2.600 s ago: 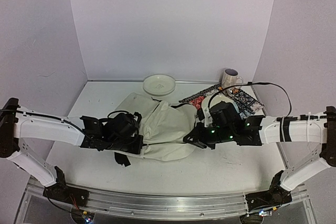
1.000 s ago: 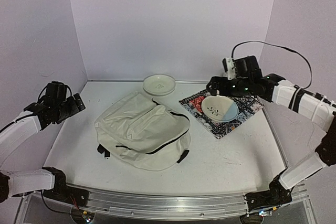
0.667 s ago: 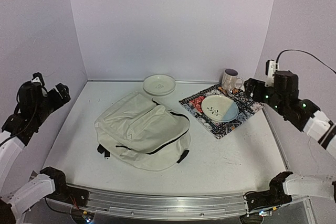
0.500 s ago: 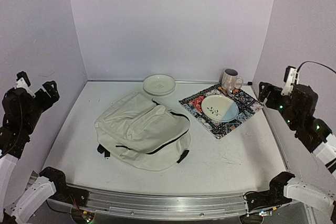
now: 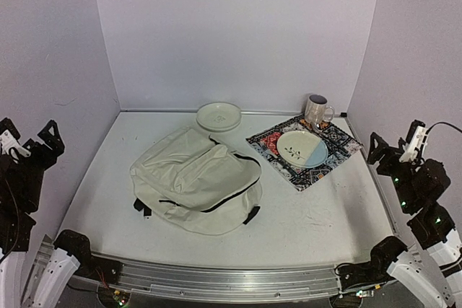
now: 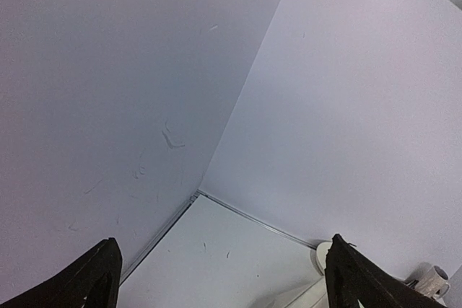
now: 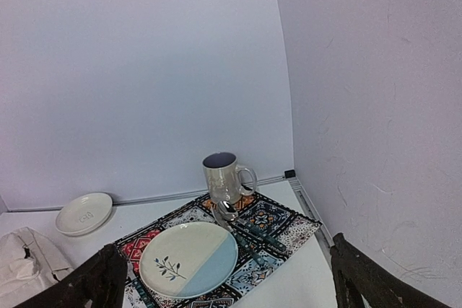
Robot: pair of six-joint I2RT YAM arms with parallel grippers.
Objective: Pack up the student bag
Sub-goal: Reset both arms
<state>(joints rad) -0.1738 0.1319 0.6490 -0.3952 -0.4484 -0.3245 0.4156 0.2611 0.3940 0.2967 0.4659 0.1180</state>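
The student bag [image 5: 196, 187], a cream backpack with black zip lines and strap ends, lies flat in the middle of the table; a corner of the bag [image 7: 18, 261] shows in the right wrist view. My left gripper [image 5: 29, 136] is raised at the far left edge, open and empty, well away from the bag. In its own view the left gripper [image 6: 220, 288] faces the back left wall corner. My right gripper [image 5: 395, 142] is raised at the far right, open and empty. Seen from its wrist, the right gripper [image 7: 227, 286] looks down on the placemat.
A patterned placemat [image 5: 339, 151] at the back right carries a cream and blue plate [image 5: 302, 148], a spoon [image 7: 227, 210] and other cutlery. A mug [image 5: 316, 110] stands behind it. A small cream plate [image 5: 219, 115] sits at the back wall. Walls close in on three sides.
Both arms have pulled back from the bag, swung outward and folded toward the table's side edges. The bag now lies uncovered. Both grippers stay open.
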